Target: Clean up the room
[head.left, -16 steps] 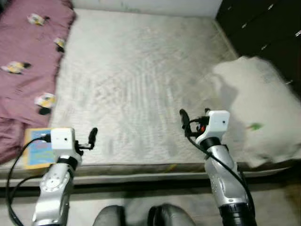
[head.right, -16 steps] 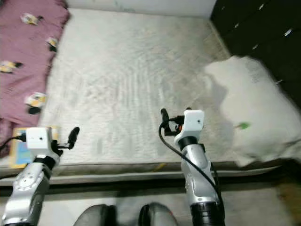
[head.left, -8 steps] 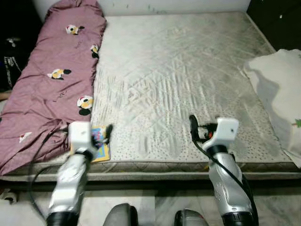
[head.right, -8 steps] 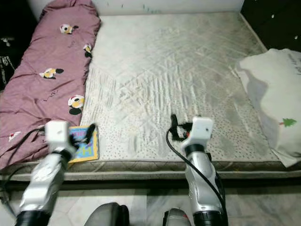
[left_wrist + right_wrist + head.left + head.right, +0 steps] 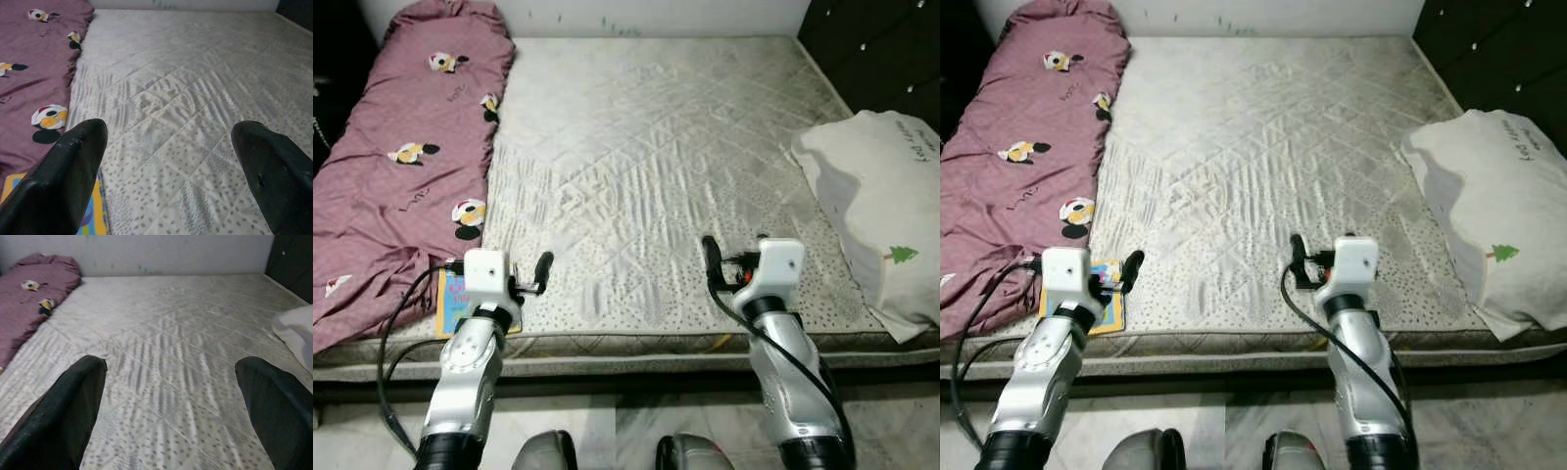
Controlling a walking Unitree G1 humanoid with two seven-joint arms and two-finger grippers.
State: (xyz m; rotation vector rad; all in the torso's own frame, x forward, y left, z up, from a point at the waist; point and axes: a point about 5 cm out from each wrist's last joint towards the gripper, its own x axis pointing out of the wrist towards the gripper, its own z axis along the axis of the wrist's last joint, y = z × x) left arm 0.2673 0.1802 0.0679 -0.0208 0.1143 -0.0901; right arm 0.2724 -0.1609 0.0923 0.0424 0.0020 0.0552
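Over the mattress (image 5: 656,166), both hands (image 5: 166,166) (image 5: 171,406) gape, empty.

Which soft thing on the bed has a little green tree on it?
The white pillow on the bed's right side. The purple blanket on the left has cartoon faces instead.

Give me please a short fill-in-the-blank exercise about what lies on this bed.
1. The blanket along the mattress's left side is ____ in colour.
2. The white pillow carries a small green ____ print.
3. The colourful book lies beside the ____ tool.

Missing words: purple; tree; left
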